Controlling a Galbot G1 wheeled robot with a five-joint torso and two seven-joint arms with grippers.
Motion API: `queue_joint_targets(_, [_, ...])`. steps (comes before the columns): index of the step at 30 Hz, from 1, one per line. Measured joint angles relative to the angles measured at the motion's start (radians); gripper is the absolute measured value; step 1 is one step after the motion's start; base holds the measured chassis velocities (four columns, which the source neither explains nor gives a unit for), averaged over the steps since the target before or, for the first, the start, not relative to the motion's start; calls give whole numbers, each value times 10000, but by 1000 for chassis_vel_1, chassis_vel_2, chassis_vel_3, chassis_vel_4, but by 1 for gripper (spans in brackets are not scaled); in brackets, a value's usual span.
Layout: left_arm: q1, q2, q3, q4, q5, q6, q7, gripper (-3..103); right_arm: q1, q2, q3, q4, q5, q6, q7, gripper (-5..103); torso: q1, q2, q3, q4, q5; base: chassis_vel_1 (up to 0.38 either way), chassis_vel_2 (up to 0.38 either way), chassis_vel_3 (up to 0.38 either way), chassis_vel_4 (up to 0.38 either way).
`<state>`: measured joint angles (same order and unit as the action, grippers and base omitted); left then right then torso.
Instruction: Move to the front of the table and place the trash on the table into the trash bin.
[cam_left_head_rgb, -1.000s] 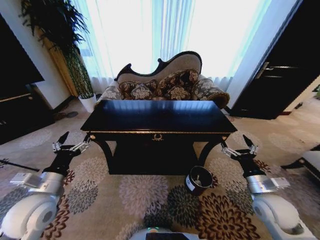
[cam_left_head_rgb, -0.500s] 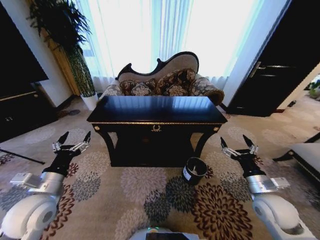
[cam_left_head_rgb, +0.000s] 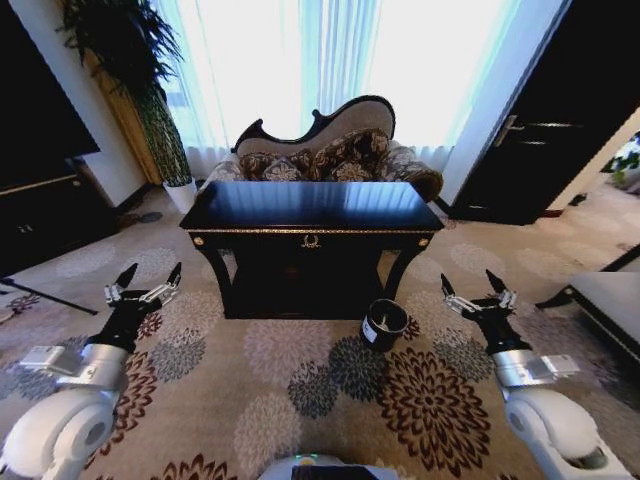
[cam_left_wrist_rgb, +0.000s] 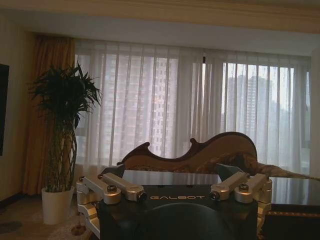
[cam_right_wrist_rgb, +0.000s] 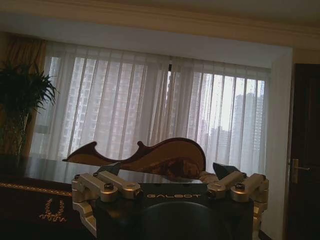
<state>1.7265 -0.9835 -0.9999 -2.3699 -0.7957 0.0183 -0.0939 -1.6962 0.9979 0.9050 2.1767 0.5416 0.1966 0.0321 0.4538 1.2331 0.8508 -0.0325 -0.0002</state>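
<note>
Black trash bin w/ white label sits on carpet by the worktop; inside looks dark. "GALBOT" on both wrists. Left tool & right tool open, holding nothing.

Left gripper and right gripper raised, jaws spread.

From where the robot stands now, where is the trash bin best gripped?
Probably at its top rim, coming from above. The trash bin stands open-mouthed on the carpet beside the table, so one jaw could go inside the wall and one outside. The right gripper, open, is the nearer one.
</note>
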Motion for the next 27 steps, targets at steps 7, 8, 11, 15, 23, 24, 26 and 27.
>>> queue_joint_targets(7, [0, 0, 0, 0, 0, 1, 0, 100, 0, 0, 0, 0, 0, 0, 0, 100, 0, 0, 0, 0, 0, 187, -178, -178, 176])
queue_joint_targets(8, [0, 0, 0, 0, 0, 0, 0, 100, 0, 0, 0, 0, 0, 0, 0, 100, 1, 0, 0, 0, 0, 162, -154, -163, 165])
queue_joint_targets(11, [0, 0, 0, 0, 0, 0, 0, 100, 0, 0, 0, 0, 0, 0, 0, 100, 1, 0, 0, 0, 0, 170, -168, -163, 167])
queue_joint_targets(15, [0, 0, 0, 0, 0, 1, 0, 100, 1, 0, 0, 0, 0, -1, 0, 100, 2, 0, 1, 0, 1, 176, -168, -179, 182])
queue_joint_targets(23, [1, 0, 0, -1, 0, 0, 0, 100, -3, 0, 0, 0, 0, 0, 0, 100, -11, 8, -5, -2, 1, 176, -184, -180, 170])
queue_joint_targets(24, [1, 0, 0, 0, 0, 1, 0, 100, -4, 0, 0, 0, 0, -1, 0, 100, -11, 9, -5, -2, 1, 134, -72, -83, 123])
queue_joint_targets(26, [1, 0, 0, 0, 0, 1, 0, 100, -3, 0, 0, 0, 0, -1, 0, 100, -10, 9, -4, 1, 0, 88, -42, -43, 90])
queue_joint_targets(27, [1, 0, 0, 0, 0, 1, 0, 100, -1, 0, 0, 0, 0, -1, 0, 100, -5, 5, -1, 1, 1, 0, 0, 0, 0])
